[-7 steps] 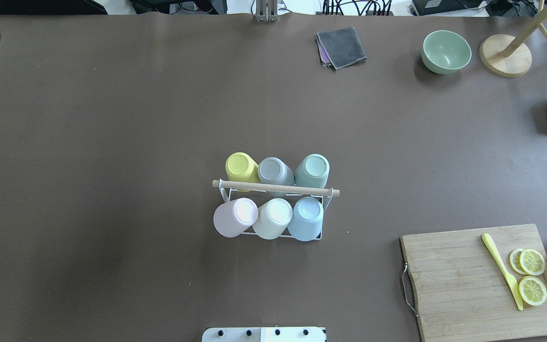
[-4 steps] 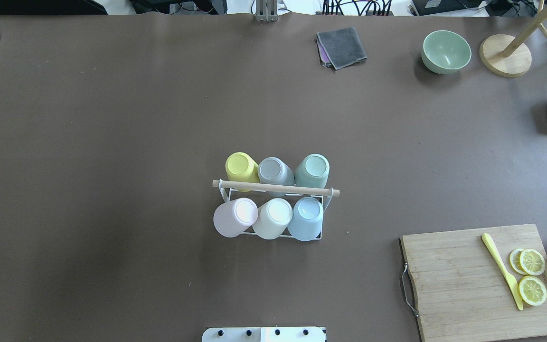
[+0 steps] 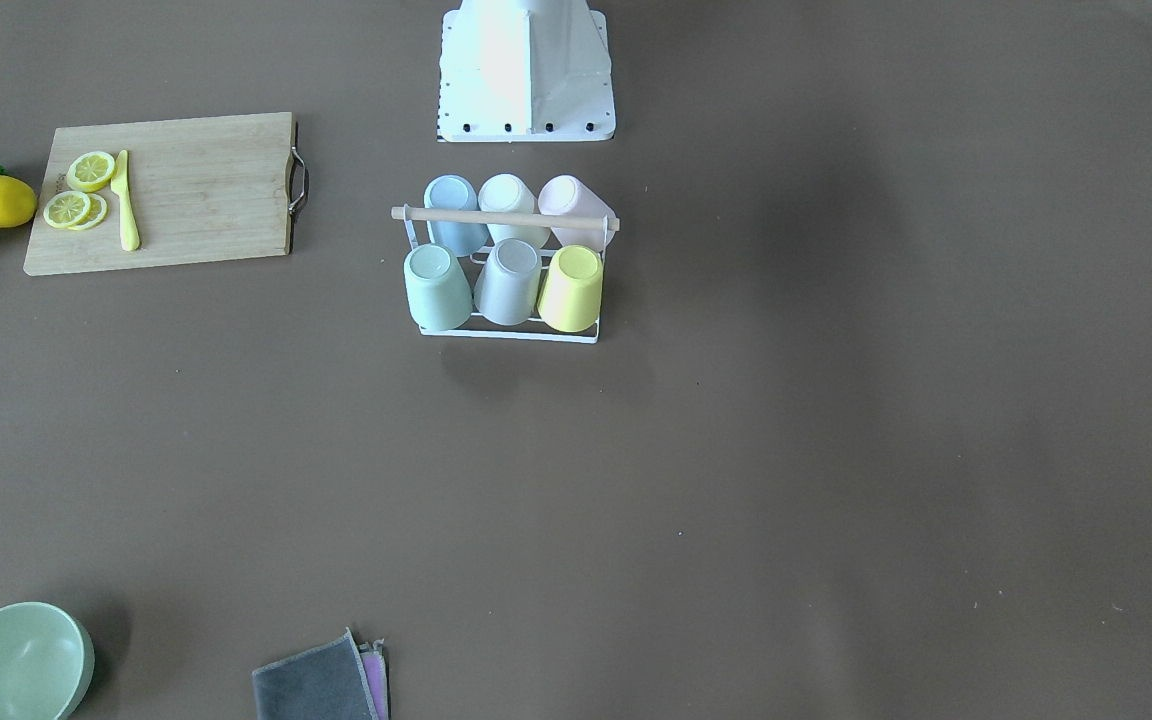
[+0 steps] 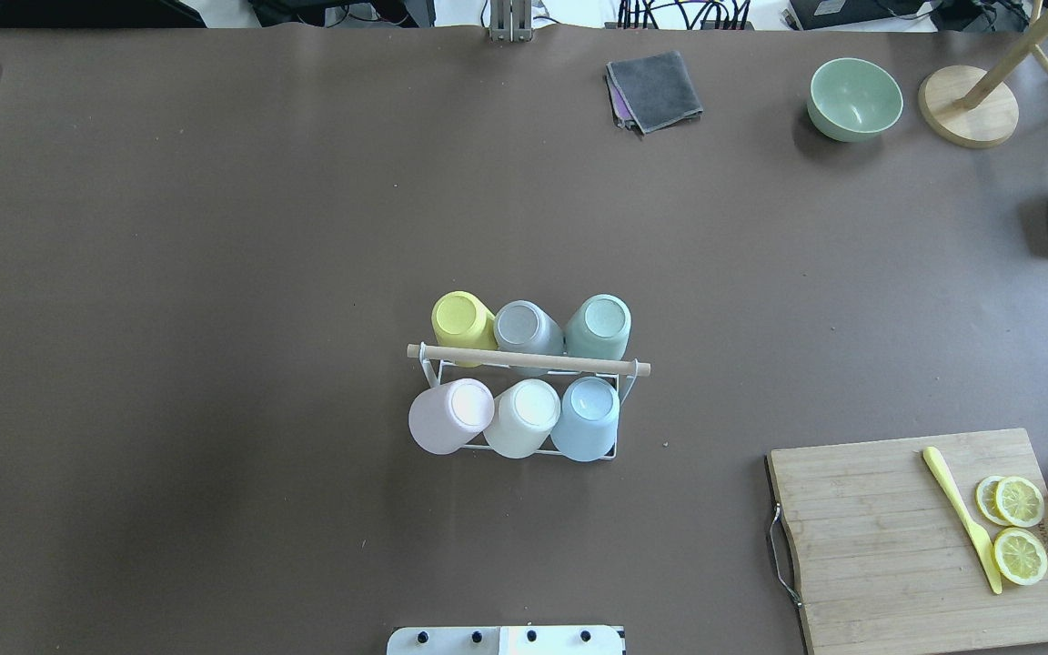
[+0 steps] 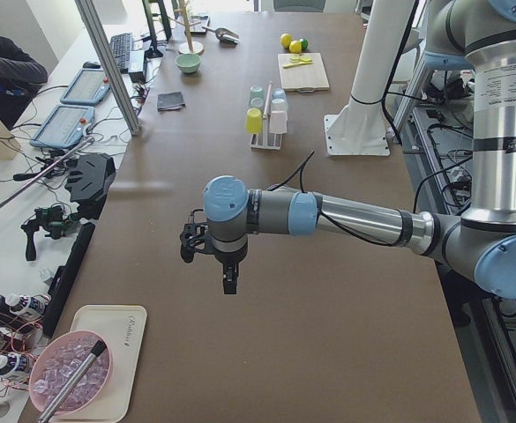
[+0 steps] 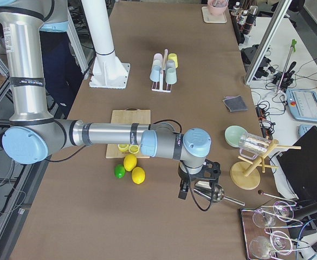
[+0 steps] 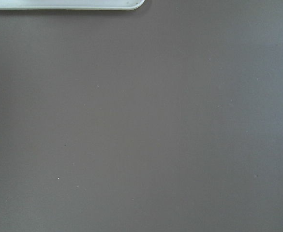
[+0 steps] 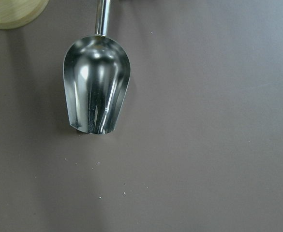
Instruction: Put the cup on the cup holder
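The cup holder (image 3: 509, 336) stands in the middle of the table (image 4: 215, 273), just in front of the robot's white base plate (image 4: 506, 640). Its long axis, marked by the wooden rod (image 4: 529, 359) across the top, runs left to right across the table, with the right end slanted slightly nearer the robot. The rack stands upright on its rectangular base.

All six places are filled, three cups on each side of the rod. On the far side, from left to right, are the yellow cup (image 4: 462, 320), the grey cup (image 4: 529, 326) and the green cup (image 4: 599, 326). On the near side are the pink cup (image 4: 447, 414), the white cup (image 4: 524, 416) and the blue cup (image 4: 588, 417). Each cup is upside down with its bottom up, leaning outward from the rod. The pink cup reaches past the rack's left end.

Both arms are well apart from the rack. The left gripper (image 5: 228, 282) hangs above bare table towards the left end; its wrist view shows only tabletop and the edge of a white tray (image 7: 64, 4). The right gripper (image 6: 184, 189) hangs at the far right, over a metal scoop (image 8: 96, 84) that lies beside a round wooden base (image 8: 13, 12). I cannot tell whether either gripper's fingers are apart or together, since they appear only in the side views.
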`<state>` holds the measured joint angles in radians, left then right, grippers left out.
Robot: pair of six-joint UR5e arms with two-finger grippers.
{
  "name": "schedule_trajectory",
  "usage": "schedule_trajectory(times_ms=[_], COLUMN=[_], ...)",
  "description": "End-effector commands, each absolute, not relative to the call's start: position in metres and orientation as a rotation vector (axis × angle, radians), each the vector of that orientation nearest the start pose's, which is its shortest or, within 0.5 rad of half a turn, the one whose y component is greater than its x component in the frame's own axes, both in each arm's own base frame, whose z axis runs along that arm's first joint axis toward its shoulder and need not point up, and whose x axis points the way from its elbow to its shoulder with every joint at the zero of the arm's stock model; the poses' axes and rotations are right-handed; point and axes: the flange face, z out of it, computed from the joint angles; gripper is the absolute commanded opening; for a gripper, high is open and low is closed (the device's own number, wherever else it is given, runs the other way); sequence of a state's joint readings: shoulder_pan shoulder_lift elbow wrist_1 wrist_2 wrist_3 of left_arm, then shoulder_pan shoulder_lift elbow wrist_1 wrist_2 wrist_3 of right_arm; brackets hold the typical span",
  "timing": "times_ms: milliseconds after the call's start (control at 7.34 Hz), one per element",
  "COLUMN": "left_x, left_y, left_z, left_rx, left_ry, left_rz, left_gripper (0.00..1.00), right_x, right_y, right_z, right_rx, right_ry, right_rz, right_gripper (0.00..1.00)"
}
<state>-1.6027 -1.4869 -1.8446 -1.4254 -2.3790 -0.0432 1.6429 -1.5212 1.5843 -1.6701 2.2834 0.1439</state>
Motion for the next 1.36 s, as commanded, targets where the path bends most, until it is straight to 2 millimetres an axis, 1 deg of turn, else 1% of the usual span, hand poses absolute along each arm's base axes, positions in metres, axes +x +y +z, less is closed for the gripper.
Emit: schedule_trajectory(times_ms=[0,136,272,409,545,1226], left_x=[-0.076,-0.076,-0.076,-0.076,-0.076,-0.076], left_y=[-0.45,-0.45,-0.45,-0.45,-0.45,-0.449], left_z=[0.575,0.575,0.577,0.577,0.577,0.578], left_rx=[0.04,0.039,0.036,0.036,0.037,0.035], left_ry=[0.809,0.809,0.809,0.809,0.809,0.809], left_rz=[-0.054,-0.052,-0.055,-0.055,-0.055,-0.054], left_gripper=[0.99,0.99,0.99,0.99,0.99,0.99], right_x=[0.101,0.097,0.095,0.094,0.094,0.094], right_y=[-0.505,-0.501,-0.492,-0.47,-0.464,-0.461], right_z=[0.627,0.623,0.622,0.625,0.624,0.632], right_rx=[-0.031,-0.014,0.017,0.025,0.026,0.006], right_ry=[-0.706,-0.703,-0.696,-0.698,-0.699,-0.695], right_rz=[0.194,0.153,0.072,0.035,0.036,0.052], right_gripper=[1.0,1.0,1.0,1.0,1.0,1.0])
